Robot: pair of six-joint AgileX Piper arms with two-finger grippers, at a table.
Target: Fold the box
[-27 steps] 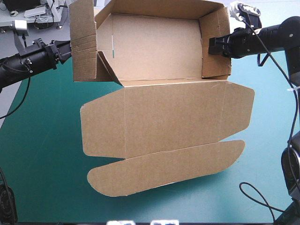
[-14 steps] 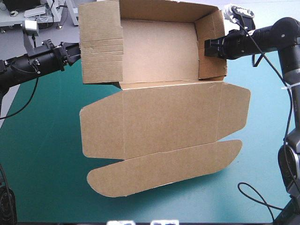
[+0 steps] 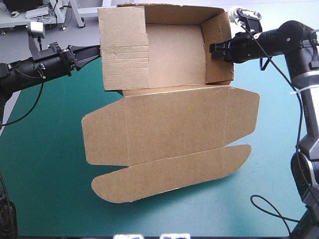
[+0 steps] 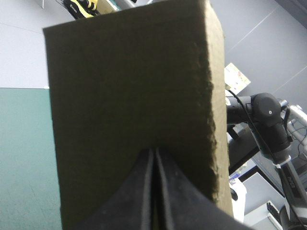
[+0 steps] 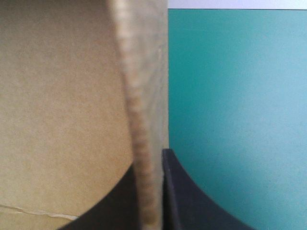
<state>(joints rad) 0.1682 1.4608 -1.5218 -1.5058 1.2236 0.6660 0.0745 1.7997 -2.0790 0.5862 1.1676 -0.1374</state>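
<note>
Box (image 3: 174, 129) seems light and stiff; right tool (image 3: 213, 50) pinches its side wall, while closed left tool (image 3: 95, 51) presses the opposite flap.

No readable text, label, brand or number anywhere; plain brown board on the box (image 3: 174, 124), unmarked on every visible face.

Matt brown board box (image 3: 169, 129), fibrous edges

box (image 3: 174, 55) between left end effector (image 3: 98, 50) and right end effector (image 3: 214, 50), lid (image 3: 174, 129) nearer
</note>
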